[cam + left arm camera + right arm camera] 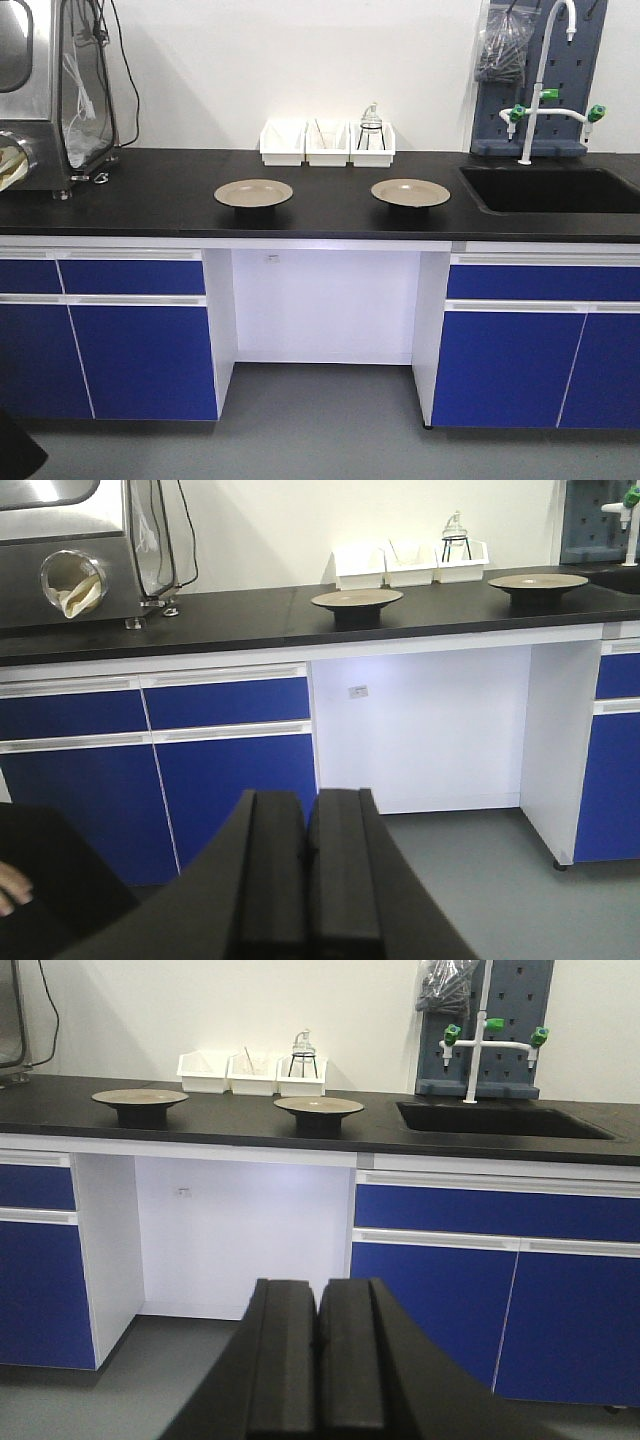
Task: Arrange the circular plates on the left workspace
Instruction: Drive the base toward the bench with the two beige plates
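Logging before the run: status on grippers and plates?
Jaws shut, empty, on left gripper and right gripper. Round glossy tan left plate and right plate sit apart on matte black countertop. White rectangular bins behind them, nothing between.

**Circular plates, pair, on countertop**

Item 1, left plate: round, shallow; glossy tan top with a wide rim; dark underside showing beneath the rim; upright, level, face up; stands near the middle of the countertop, set back from its front edge.

Item 2, right plate: same form and colouring as item 1; upright, level, face up; stands on the same surface to the right of item 1, well apart from it, in about the same row front to back.

Surface: flat, matte black; both plates rest on small black stands on it.
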{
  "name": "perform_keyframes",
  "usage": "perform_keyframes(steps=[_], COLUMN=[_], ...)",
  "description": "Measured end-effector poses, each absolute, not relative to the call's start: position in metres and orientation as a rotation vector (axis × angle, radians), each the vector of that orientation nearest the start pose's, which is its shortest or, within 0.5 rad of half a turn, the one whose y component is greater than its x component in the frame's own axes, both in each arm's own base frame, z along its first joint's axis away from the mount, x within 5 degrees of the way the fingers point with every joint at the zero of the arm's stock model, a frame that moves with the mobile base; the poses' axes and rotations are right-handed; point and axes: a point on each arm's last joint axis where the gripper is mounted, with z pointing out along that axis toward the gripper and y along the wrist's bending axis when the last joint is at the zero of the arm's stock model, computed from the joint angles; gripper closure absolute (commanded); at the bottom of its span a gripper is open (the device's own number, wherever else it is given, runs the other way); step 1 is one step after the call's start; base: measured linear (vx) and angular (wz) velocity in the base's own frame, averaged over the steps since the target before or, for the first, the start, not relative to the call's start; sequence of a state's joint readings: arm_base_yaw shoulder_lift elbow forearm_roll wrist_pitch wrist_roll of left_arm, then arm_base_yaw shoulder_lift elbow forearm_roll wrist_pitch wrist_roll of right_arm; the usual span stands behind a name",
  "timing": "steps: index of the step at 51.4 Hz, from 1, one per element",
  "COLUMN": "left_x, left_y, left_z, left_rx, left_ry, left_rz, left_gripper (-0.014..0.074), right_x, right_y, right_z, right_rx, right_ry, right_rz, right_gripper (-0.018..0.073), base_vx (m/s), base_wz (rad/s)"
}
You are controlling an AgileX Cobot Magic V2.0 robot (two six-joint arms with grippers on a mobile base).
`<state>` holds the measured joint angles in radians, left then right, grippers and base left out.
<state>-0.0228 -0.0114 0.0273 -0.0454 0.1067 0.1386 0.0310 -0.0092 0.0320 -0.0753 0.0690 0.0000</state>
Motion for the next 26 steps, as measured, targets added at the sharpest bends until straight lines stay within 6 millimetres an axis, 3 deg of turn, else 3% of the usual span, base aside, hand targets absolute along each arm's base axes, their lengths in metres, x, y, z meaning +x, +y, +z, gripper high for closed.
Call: perform_keyframes(steps=[26], left_x=[0.0566], left_y=[-0.0017], left_z=[0.1949], left_rx=[0.097], left_ry=[1.603], left_rz=[0.051], left_gripper=[0.0596], right_x=[0.0571], right_y=[0.0013], right_z=[0.1966], right_rx=[-0.080], right_ry=[1.573], right_rz=[-0.039], right_gripper=[0.0564], base_vx=[0.00], base_wz=[0.00])
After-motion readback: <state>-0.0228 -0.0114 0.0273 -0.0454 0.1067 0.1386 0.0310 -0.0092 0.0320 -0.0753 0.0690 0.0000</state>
